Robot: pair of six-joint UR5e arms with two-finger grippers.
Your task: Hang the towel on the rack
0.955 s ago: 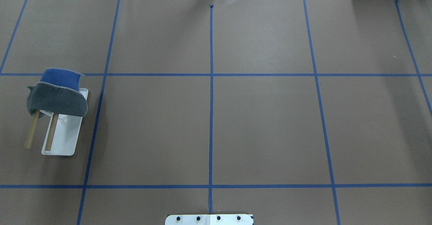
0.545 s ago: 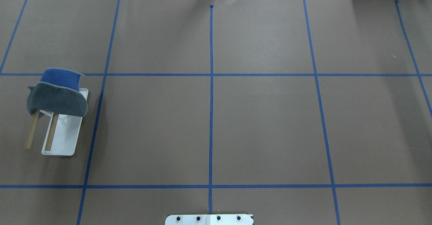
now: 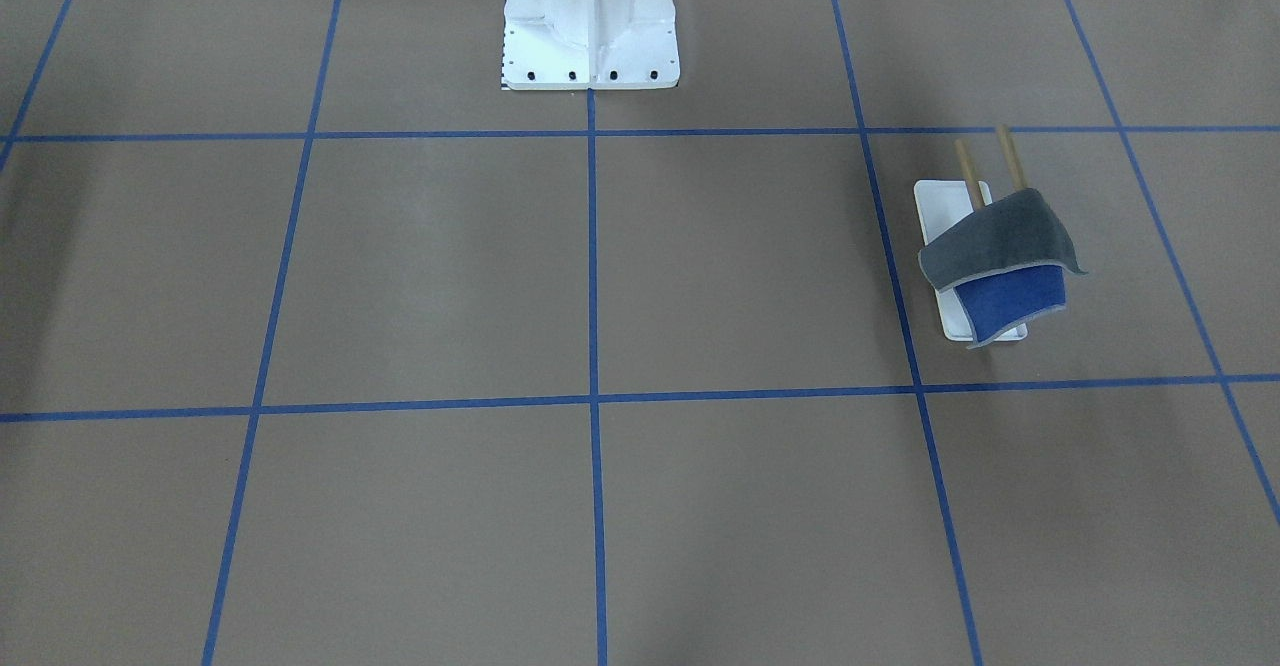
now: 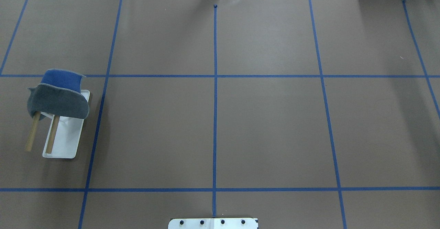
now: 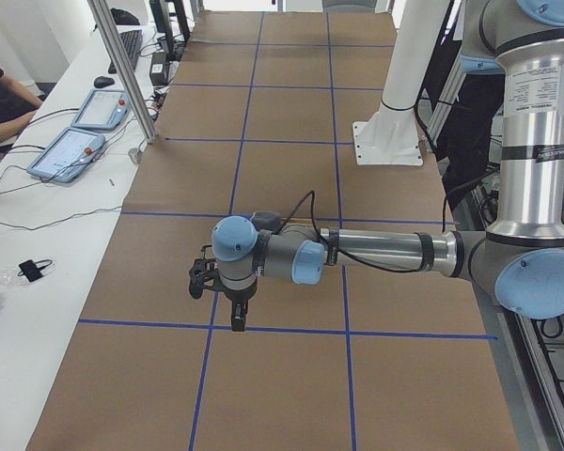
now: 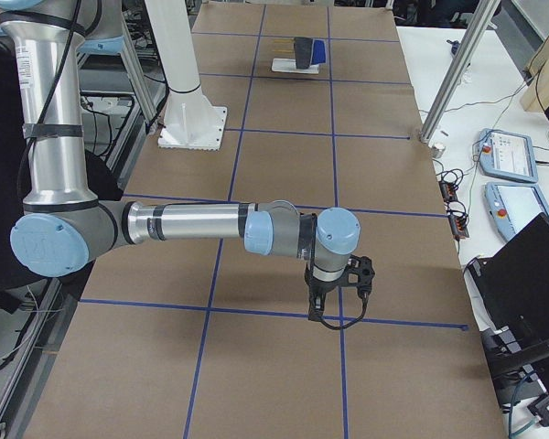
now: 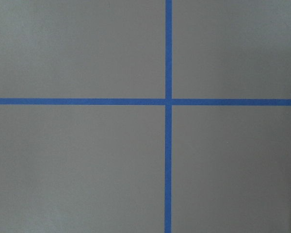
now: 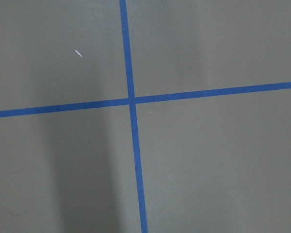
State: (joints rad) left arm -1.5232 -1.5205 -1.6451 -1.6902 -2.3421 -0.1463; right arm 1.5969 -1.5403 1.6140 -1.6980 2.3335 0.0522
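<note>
On the far left of the brown surface (image 4: 268, 129), the rack (image 4: 67, 136) is standing with its flat white base lying between two blue tape lines (image 4: 215, 119), and its two tan rods are pointing toward the robot's side. The towel (image 4: 56, 100) is hanging across both rods at their far end, away from the robot. Its dark grey face is showing on top and its bright blue face is drooping over the far side, above the end of the base. In the front-facing view the towel (image 3: 1000, 241) is covering most of the rack (image 3: 945, 206), with only the rod tips and part of the base sticking out. At the middle of the near edge, the white bolted pedestal (image 4: 213, 223) is sitting on the centre tape line. The left pincer (image 5: 237, 319) is pointing down over a tape crossing, touching nothing, and I cannot tell whether its fingers are apart or together. Far to the right, the right pincer (image 6: 314, 309) is hanging the same way above another crossing, well apart from the towel (image 6: 304, 52), and its state is likewise impossible to tell.
</note>
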